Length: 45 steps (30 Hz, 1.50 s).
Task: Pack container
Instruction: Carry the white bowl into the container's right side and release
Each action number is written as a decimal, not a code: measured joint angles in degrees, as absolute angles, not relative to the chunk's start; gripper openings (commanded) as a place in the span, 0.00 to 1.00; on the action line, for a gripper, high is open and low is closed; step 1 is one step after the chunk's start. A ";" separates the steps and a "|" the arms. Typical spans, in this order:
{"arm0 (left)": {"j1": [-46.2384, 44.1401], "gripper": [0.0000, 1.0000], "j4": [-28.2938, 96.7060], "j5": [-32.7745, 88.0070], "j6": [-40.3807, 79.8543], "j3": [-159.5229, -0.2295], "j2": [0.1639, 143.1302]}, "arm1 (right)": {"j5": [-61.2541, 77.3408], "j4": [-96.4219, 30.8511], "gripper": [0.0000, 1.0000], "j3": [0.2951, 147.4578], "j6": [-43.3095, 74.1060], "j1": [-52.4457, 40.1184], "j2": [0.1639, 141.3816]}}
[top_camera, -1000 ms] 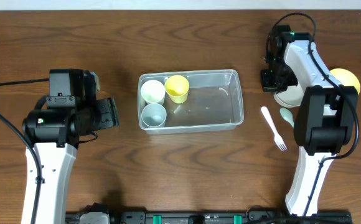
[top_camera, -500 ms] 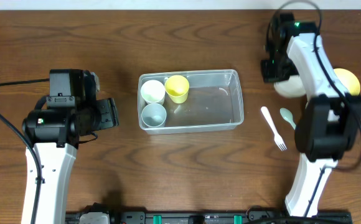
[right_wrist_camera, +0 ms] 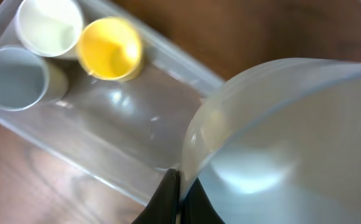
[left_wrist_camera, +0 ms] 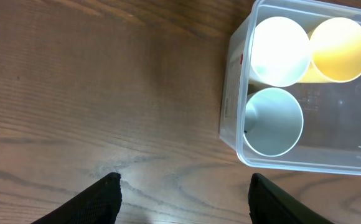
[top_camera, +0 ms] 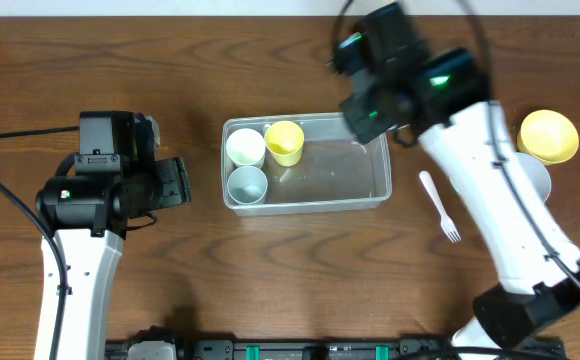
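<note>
The clear container lies mid-table and holds a white cup, a yellow cup and a pale blue cup at its left end. My right gripper is shut on the rim of a white bowl, which hangs tilted above the container's bare right half. In the overhead view the blurred right arm hides that bowl. My left gripper stands open over bare wood left of the container, with nothing between its fingers.
A yellow bowl sits at the right with a pale bowl just in front of it, partly behind my right arm. A white fork lies right of the container. The left arm rests at the left.
My right arm lifted the white bowl from beside the yellow bowl and swung left with it to above the container's right end. The left arm has not moved.
</note>
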State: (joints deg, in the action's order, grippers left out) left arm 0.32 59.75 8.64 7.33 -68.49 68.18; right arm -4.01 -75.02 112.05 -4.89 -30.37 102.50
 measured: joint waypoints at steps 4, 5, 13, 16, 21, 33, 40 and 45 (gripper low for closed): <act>0.34 0.66 59.75 8.64 7.33 -68.49 68.18 | -3.70 -70.46 0.01 105.71 -2.92 -33.87 104.38; 0.34 0.66 59.75 8.62 7.33 -68.49 68.18 | -3.64 -69.01 0.01 103.77 -2.42 -34.28 104.66; 0.34 0.66 59.75 8.62 7.33 -68.49 68.18 | -3.29 -60.03 0.01 91.05 -0.69 -34.52 105.49; 0.34 0.66 59.75 8.62 7.33 -68.49 68.18 | -3.16 -57.23 0.01 88.62 -1.08 -34.52 105.49; 0.34 0.66 59.75 8.62 7.33 -68.49 68.18 | -3.09 -54.63 0.01 85.25 -1.96 -34.52 105.49; 0.34 0.66 59.77 8.62 7.33 -68.49 68.18 | -2.83 -50.87 0.40 83.13 -2.33 -34.52 105.49; 0.34 0.66 59.75 8.62 7.33 -68.49 68.18 | -2.81 -50.89 0.47 83.11 -2.72 -34.52 105.49; 0.34 0.66 59.75 8.62 7.33 -68.49 68.18 | -2.90 -50.87 0.54 83.11 -2.70 -34.52 105.49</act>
State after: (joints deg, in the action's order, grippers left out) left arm 0.34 59.75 8.62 7.33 -68.49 68.18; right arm -2.90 -50.87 83.11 -2.70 -34.52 105.49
